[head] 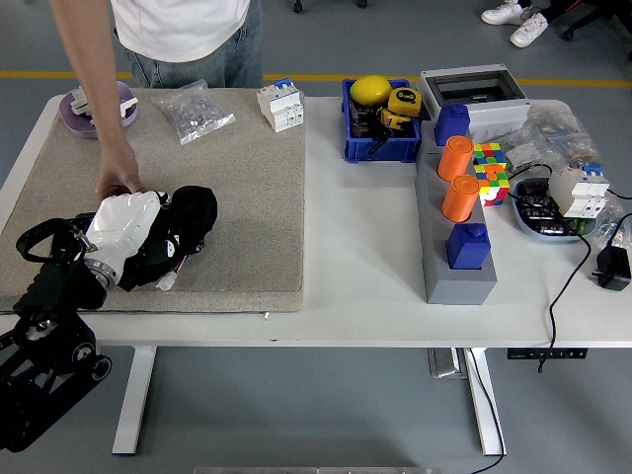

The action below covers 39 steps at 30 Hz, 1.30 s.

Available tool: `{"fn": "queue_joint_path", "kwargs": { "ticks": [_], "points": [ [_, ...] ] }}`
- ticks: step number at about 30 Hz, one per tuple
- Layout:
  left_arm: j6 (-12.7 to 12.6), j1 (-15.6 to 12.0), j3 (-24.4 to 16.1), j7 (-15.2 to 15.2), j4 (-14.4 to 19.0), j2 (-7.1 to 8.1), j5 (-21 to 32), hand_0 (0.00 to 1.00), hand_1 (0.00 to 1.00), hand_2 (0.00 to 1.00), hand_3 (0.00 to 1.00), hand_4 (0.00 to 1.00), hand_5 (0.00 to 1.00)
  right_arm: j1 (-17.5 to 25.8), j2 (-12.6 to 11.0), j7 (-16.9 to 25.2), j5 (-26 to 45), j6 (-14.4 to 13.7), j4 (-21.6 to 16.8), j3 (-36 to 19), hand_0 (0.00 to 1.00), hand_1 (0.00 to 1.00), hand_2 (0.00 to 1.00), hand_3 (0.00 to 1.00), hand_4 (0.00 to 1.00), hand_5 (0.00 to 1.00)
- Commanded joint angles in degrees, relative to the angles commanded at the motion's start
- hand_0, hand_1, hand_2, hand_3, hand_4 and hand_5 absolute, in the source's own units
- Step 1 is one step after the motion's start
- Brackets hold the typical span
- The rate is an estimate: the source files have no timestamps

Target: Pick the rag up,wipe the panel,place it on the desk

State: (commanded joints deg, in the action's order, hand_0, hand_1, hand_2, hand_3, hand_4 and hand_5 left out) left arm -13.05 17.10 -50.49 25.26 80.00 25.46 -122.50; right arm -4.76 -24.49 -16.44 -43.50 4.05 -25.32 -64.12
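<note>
The left robot hand (163, 237) is just above the beige mat (247, 197) toward 9 o'clock on the white tabletop (365, 286), black fingers curled down over something dark; whether that bundle is the rag cannot be told, nor whether the fingers are truly gripping it. A white cover (120, 225) is wrapping the wrist. A person's hand (118, 184) is resting on the mat just beyond it, at about 10 o'clock. Toward 3 o'clock a grey panel (456, 252) is carrying orange cylinders (458, 178) and blue blocks (467, 245)
</note>
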Motion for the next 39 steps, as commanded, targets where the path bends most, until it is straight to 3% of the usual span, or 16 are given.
{"fn": "queue_joint_path", "kwargs": {
  "ticks": [22, 39],
  "points": [
    [0.1, -3.7, -6.0, 0.3, -3.4, 4.0, -2.4, 0.271, 0.211, 0.473, 0.45, 0.105, 0.002, 0.1, -0.1, 0.0, 0.0, 0.1, 0.0, -0.1, 0.785, 0.546, 0.692, 0.713, 0.998, 0.717],
    [0.2, -5.8, -10.8, 1.5, -5.3, 6.01, -4.0, 0.272, 0.211, 0.472, 0.45, 0.105, 0.002, 0.2, -0.1, 0.1, 0.0, 0.1, 0.0, -0.2, 0.785, 0.546, 0.692, 0.712, 0.998, 0.718]
  ]
}}
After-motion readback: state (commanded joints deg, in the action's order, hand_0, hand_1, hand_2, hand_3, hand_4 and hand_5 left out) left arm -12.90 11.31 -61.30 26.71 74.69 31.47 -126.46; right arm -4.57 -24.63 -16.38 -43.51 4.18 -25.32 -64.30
